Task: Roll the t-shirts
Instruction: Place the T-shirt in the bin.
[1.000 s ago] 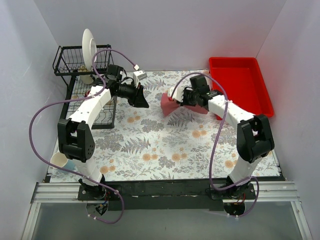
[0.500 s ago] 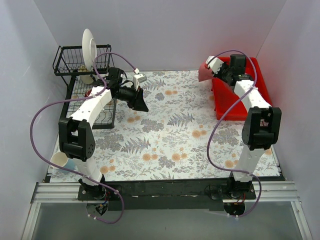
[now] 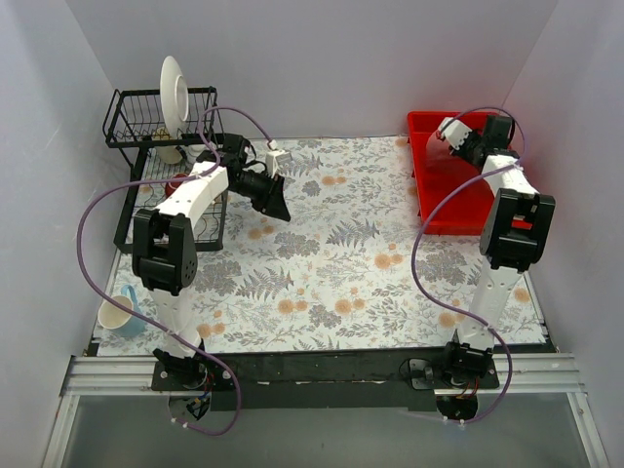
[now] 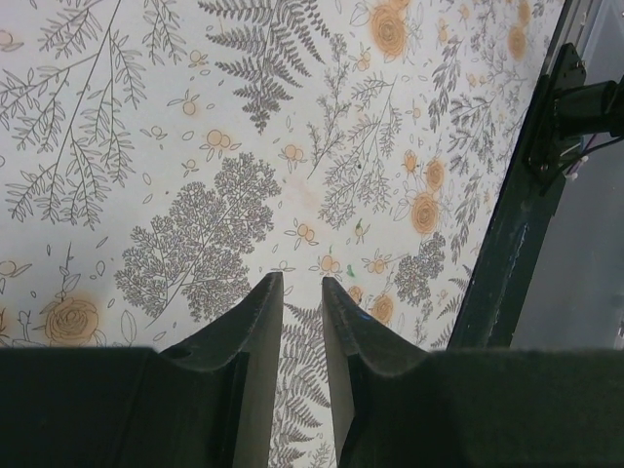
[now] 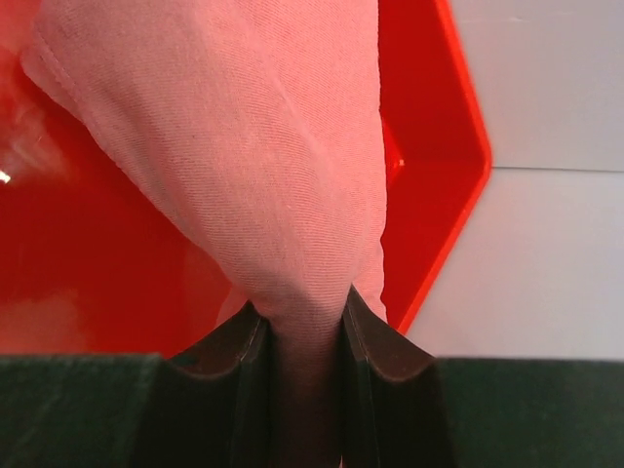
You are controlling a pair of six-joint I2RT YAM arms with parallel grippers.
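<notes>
While the t-shirt [image 5: 244, 146] is clamped in the right jaws above the red tray [image 5: 429, 224], the relation that governs the coming move is that between the cloth and the tray interior beneath it.

**Position of the t-shirt.** In the right wrist view the fabric leaves the jaws as one gathered bundle and runs toward the top of the frame. Its long axis is in line with the jaws. It widens away from the grip and fills the upper left and centre of that frame, with the tray behind it on both sides. Whether its far end touches the tray floor cannot be determined. In the top external view the right arm [image 3: 507, 195] reaches into the upper right of the frame, its wrist over the tray. The cloth is hard to separate from the red plastic there.

**Right jaws.** Closed to a narrow gap on a bunched fold of the t-shirt, and the cloth fills the gap completely.

**Left jaws.** Parted by a narrow slot and holding nothing. Only the fern-patterned surface [image 4: 244, 146] shows between and beyond the tips.

**Nearer arm.** The left arm [image 3: 190, 195] sits at the upper left of the top external frame, beside the dish rack [image 3: 146, 127] and well apart from the t-shirt. The right arm is the only one in contact.

**Assessment.** Release appears to be the pending action. The bundle should be wholly inside the tray walls first, otherwise cloth may drape over the rim.
</notes>
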